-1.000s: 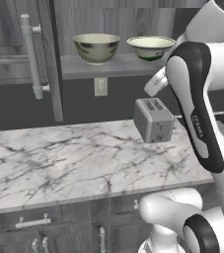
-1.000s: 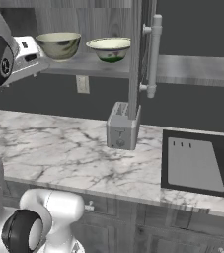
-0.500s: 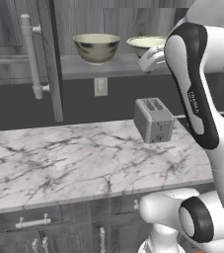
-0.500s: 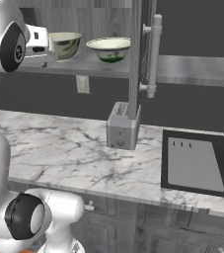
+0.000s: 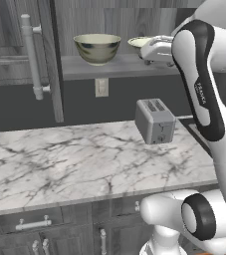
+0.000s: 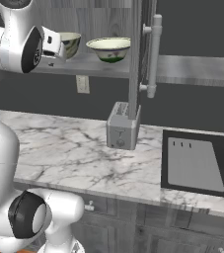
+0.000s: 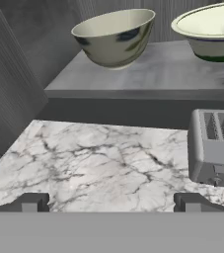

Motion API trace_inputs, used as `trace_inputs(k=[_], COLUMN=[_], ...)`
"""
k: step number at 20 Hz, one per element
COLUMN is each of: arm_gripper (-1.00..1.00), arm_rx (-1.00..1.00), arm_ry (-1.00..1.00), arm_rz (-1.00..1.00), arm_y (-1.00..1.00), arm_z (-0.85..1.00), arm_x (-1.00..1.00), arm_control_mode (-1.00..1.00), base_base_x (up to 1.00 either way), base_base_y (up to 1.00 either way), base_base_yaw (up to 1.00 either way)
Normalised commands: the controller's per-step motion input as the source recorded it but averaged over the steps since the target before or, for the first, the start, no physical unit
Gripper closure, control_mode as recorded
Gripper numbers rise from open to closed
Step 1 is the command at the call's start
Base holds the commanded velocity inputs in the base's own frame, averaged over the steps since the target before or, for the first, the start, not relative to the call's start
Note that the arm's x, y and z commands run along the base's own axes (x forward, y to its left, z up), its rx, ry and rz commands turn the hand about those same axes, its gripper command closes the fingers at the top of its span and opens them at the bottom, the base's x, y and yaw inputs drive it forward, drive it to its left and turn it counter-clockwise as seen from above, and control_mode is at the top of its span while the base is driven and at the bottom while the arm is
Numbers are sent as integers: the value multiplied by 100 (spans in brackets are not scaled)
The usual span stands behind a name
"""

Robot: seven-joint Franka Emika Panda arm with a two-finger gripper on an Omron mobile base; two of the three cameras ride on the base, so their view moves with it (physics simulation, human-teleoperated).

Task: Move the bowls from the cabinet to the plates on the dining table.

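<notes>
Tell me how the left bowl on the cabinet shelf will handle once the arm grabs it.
The left bowl looks glazed and glossy, so its wall may be slippery between the fingers. It narrows to a small foot under a flared rim, so a push high up could probably tip it. It appears rigid, likely ceramic, and might chip against the shelf.

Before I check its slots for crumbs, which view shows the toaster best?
The hand view: the toaster is near, both top slots showing. The left base view shows it whole but smaller; the right base view shows its narrow end.
</notes>
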Motion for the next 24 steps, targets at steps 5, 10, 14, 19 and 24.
trace_inputs(k=[5, 10, 14, 19, 24], arm_gripper=[-100, -100, -100, -100, -100], arm_rx=[13, 17, 16, 15, 14], arm_ry=[-2, -1, 0, 0, 0], arm_rz=[-17, -18, -15, -15, -14], arm_y=[0, 0, 4, 7, 12], arm_z=[3, 11, 4, 0, 2], arm_x=[47, 48, 38, 49, 57], arm_control_mode=[-100, -100, -100, -100, -100], base_base_x=[0, 0, 0, 0, 0], base_base_y=[0, 0, 0, 0, 0], base_base_yaw=[0, 0, 0, 0, 0])
